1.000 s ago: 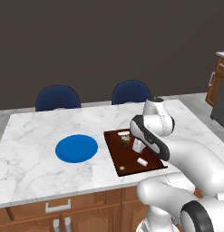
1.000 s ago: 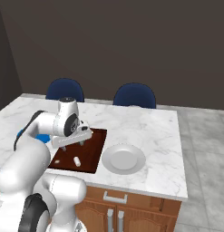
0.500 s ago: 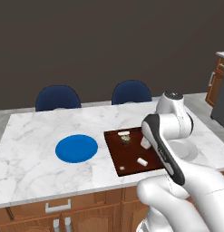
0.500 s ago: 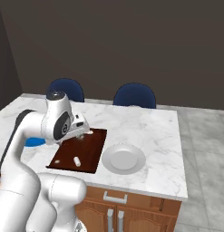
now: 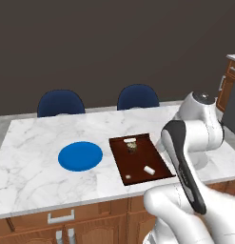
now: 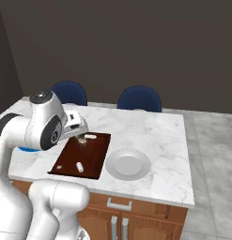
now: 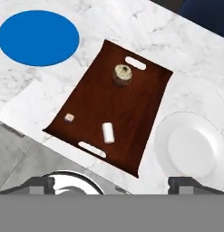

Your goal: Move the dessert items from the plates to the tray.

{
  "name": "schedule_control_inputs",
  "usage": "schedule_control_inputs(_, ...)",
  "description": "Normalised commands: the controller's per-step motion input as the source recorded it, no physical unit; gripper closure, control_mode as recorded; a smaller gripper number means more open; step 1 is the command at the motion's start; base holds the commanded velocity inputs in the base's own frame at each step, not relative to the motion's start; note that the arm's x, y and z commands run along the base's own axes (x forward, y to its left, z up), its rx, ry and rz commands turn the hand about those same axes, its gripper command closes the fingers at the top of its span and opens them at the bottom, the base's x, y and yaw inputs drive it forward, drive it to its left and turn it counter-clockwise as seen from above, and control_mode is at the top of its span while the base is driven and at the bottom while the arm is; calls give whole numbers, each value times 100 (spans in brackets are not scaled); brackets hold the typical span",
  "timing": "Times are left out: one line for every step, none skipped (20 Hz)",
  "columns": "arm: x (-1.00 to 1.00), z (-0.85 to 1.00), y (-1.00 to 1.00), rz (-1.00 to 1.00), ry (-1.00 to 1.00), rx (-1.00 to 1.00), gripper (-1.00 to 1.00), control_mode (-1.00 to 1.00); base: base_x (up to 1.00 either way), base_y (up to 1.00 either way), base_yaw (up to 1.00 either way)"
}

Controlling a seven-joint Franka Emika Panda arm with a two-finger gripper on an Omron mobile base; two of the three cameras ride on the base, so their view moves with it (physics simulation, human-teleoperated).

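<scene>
The dark brown tray (image 7: pixel 131 104) lies on the marble counter between the two plates. A brown cupcake (image 7: pixel 122 74) with a pale top stands near the tray's far handle mark. A white marshmallow-like cylinder (image 7: pixel 108 132) lies on its side near the near handle mark. The blue plate (image 7: pixel 38 37) and the pale plate (image 7: pixel 192 149) carry nothing. My gripper (image 7: pixel 112 184) hangs high above the tray's near edge, open, with nothing between its fingertips (image 7: pixel 41 184). From the right base view the gripper (image 6: pixel 78 127) sits over the tray (image 6: pixel 91 157), beside the cupcake (image 6: pixel 82 138).
A tiny pale cube (image 7: pixel 69 118) rests in the tray's near left corner. Two blue chairs (image 5: pixel 138 97) stand behind the counter (image 5: pixel 33 143). My white arm (image 5: pixel 185 162) covers the counter's right end in the left base view. Wooden cabinets (image 5: pixel 228 81) stand far right.
My hand has lifted up and back from the tray, and the arm has drawn back toward its base. The cupcake and the cylinder have stayed in the tray.
</scene>
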Motion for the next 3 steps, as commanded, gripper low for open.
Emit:
schedule_control_inputs(-41, 36, 0, -12, -10, 3, -100, -100, 0, 0, 0)
schedule_control_inputs(-42, 31, 0, -14, -9, 3, -100, -100, 0, 0, 0)
schedule_control_inputs(-41, 24, 0, -15, -8, 2, -100, -100, 0, 0, 0)
